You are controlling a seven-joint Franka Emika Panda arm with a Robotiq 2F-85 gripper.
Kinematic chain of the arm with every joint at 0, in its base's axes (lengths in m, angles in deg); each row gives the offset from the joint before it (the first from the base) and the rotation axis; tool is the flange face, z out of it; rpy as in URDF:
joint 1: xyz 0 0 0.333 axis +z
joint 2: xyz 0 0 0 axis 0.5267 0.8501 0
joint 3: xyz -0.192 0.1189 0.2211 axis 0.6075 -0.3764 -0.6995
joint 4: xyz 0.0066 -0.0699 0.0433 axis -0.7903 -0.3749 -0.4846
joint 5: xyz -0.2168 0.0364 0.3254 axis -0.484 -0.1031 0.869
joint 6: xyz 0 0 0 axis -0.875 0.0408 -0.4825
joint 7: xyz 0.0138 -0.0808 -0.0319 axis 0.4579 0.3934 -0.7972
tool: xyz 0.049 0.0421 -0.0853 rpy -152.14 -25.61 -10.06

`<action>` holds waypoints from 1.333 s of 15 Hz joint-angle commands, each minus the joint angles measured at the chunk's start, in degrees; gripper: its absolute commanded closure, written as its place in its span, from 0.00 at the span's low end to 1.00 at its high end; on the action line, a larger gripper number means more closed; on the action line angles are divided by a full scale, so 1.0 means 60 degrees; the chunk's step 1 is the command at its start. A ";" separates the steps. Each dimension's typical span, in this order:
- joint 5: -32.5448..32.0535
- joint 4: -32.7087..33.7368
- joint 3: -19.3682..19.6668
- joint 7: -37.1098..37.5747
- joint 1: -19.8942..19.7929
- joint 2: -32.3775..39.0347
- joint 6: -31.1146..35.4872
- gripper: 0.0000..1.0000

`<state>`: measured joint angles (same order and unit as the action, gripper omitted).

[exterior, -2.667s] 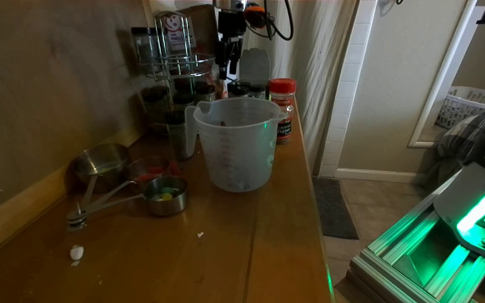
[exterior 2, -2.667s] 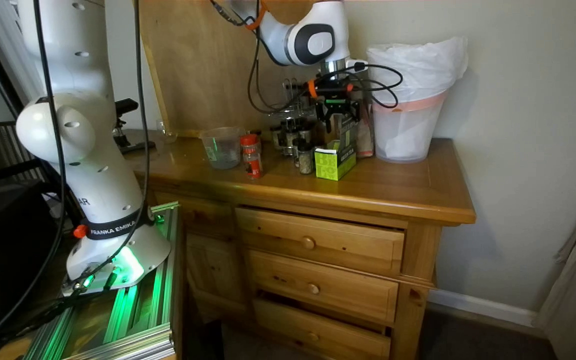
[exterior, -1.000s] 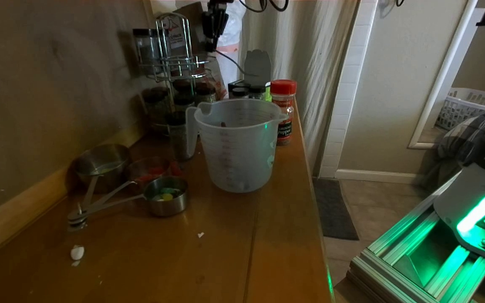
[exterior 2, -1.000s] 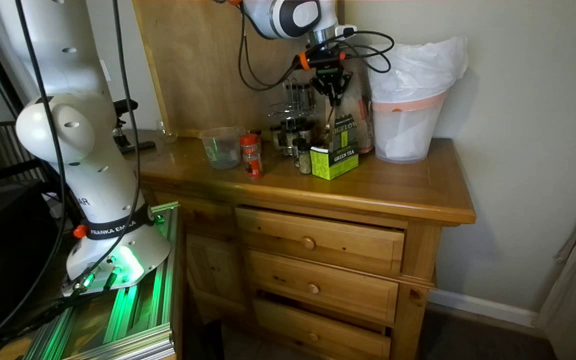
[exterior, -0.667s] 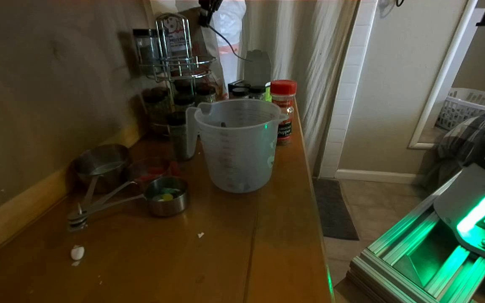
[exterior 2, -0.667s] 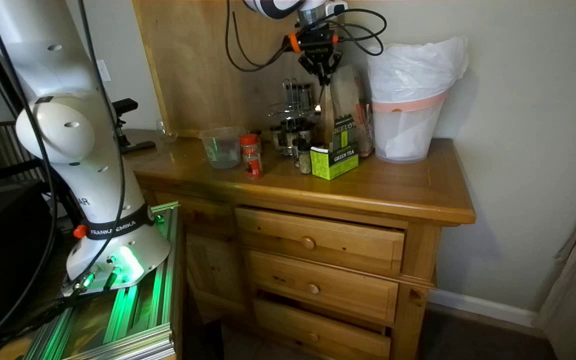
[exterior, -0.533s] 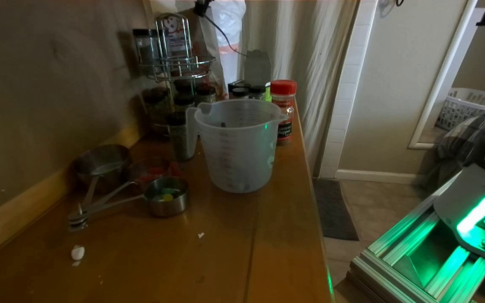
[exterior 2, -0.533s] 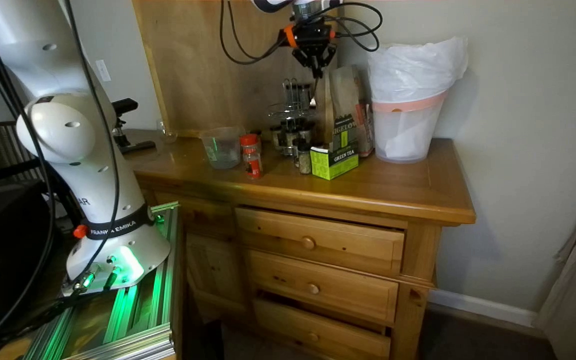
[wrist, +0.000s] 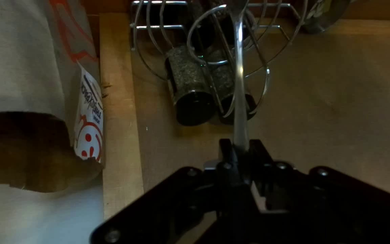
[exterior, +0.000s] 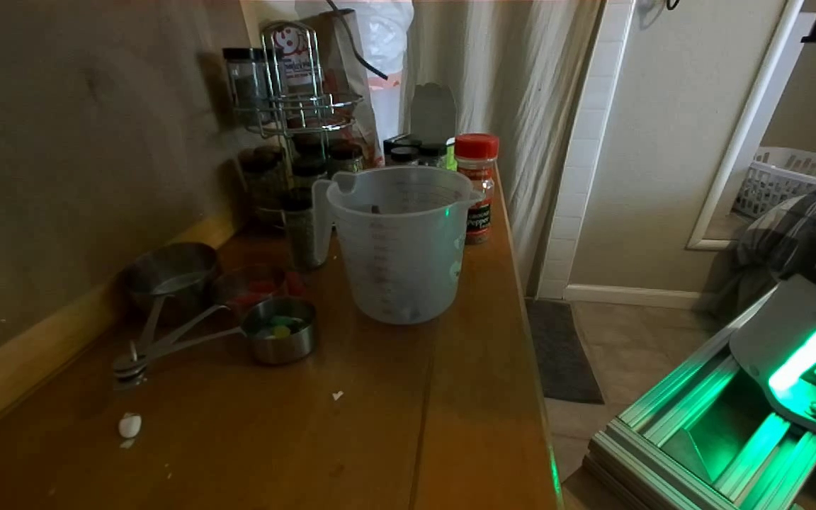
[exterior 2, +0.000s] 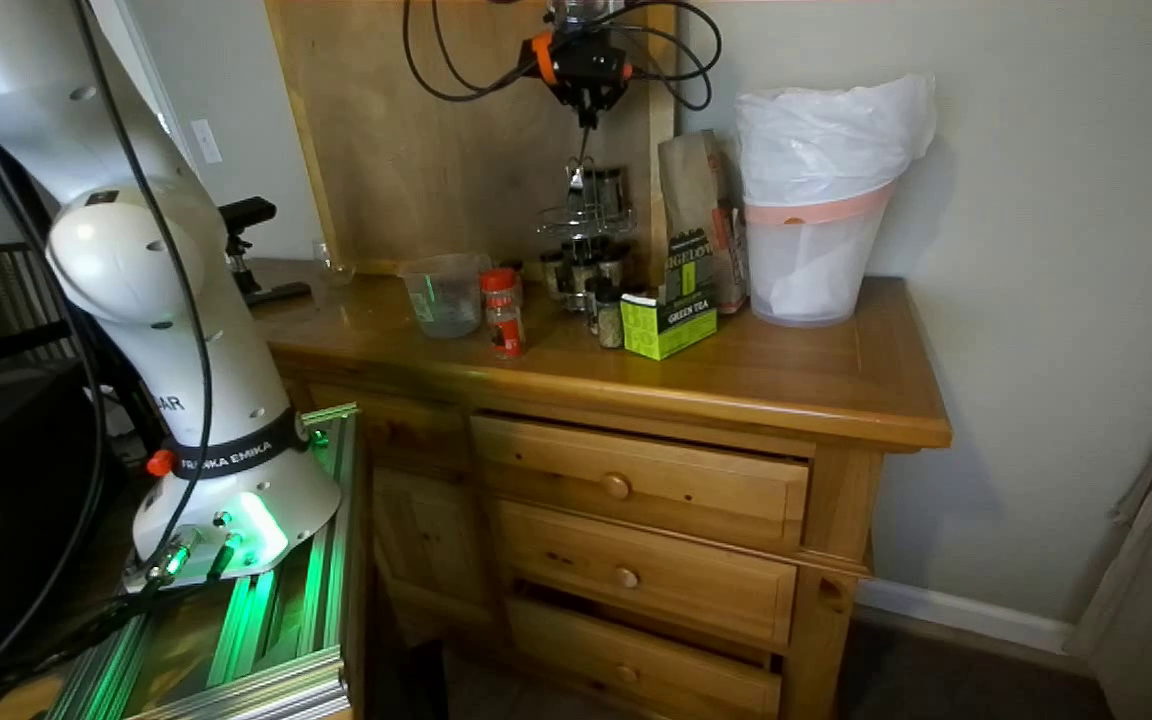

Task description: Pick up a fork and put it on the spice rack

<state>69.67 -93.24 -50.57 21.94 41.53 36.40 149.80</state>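
My gripper [exterior 2: 587, 120] is shut on the handle of a metal fork [wrist: 240, 101]; in the wrist view the fork's head is cut off by the top edge. In an exterior view the fork [exterior: 353, 46] shows side-on as a dark curved line slanting down, while the gripper lies above that picture. The spice rack [exterior: 302, 129] is a tiered chrome wire stand with dark-lidded glass jars by the wall. In an exterior view the fork's lower end overlaps the top of the spice rack [exterior 2: 554, 222]; whether they touch, I cannot tell.
A translucent measuring jug [exterior: 401, 248] and a red-capped pepper bottle [exterior: 477, 188] stand near the rack. Metal measuring cups [exterior: 280, 343] lie closer to that camera. A green tea box [exterior 2: 671, 325], a paper bag [exterior 2: 691, 190] and a lined bin [exterior 2: 806, 260] stand on the rack's other side.
Carrying the fork, my gripper has risen and moved leftward over the rack in an exterior view. It has slipped out of the top of another exterior picture, leaving only the fork showing there.
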 commanded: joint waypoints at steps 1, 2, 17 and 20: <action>0.0867 -0.0294 0.0013 -0.0137 0.0284 0.0036 0.0697 0.96; 0.1231 -0.0349 0.0022 -0.0272 0.0331 0.0026 0.0949 0.96; 0.4946 -0.1411 0.1379 -0.6126 -0.0656 -0.0581 -0.3288 0.96; 0.5371 -0.1919 0.1198 -0.6741 -0.0869 -0.0968 -0.2533 0.96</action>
<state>98.80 -100.95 -42.30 -14.64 37.72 34.53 131.78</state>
